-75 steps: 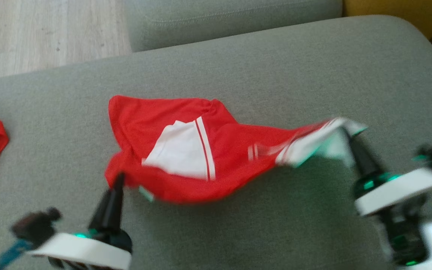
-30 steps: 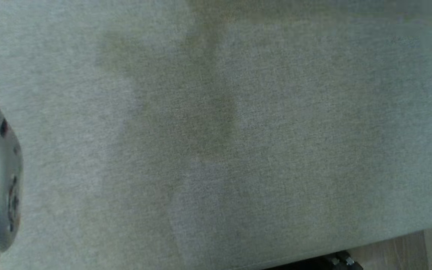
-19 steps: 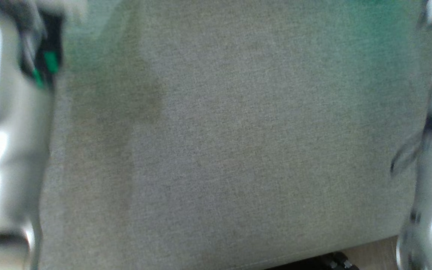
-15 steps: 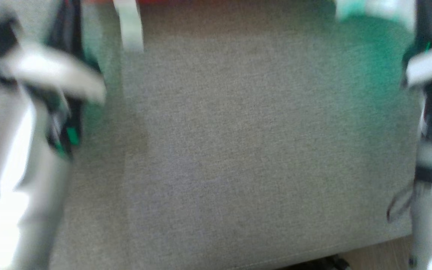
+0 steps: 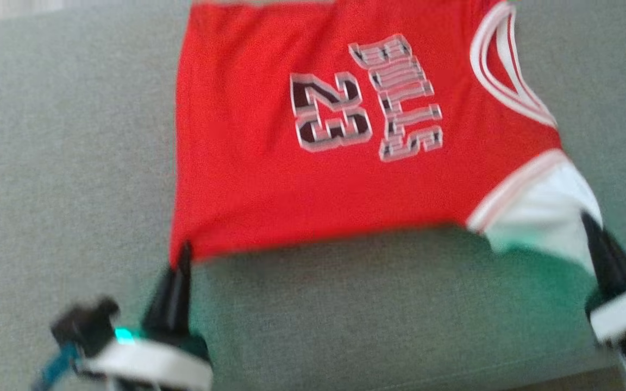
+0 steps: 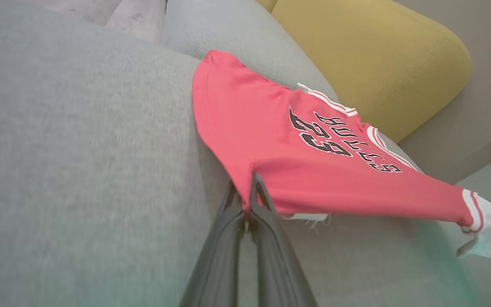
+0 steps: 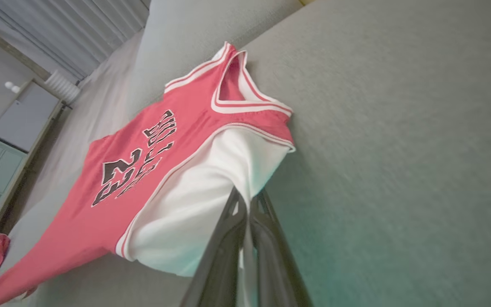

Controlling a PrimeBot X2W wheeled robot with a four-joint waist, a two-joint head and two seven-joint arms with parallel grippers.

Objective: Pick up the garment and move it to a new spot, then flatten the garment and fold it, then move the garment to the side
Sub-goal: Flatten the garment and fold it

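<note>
While the red jersey (image 5: 237, 179) spanned the sofa (image 5: 63, 163), the left hand (image 5: 184, 255) pinched its lower-left corner. The right hand (image 5: 589, 222) gripped its white edge.

The garment (image 5: 269, 179) is a red jersey lying print side up, with "BULLS" and "23" in black, white-edged characters, a white-trimmed neckline and a white sleeve. It spreads fairly smooth away from both grippers. Its red hem corner is pinched in the tips of the left gripper (image 5: 182, 258) and its white sleeve in the right gripper (image 5: 590, 225). The edge between them is stretched taut.
</note>
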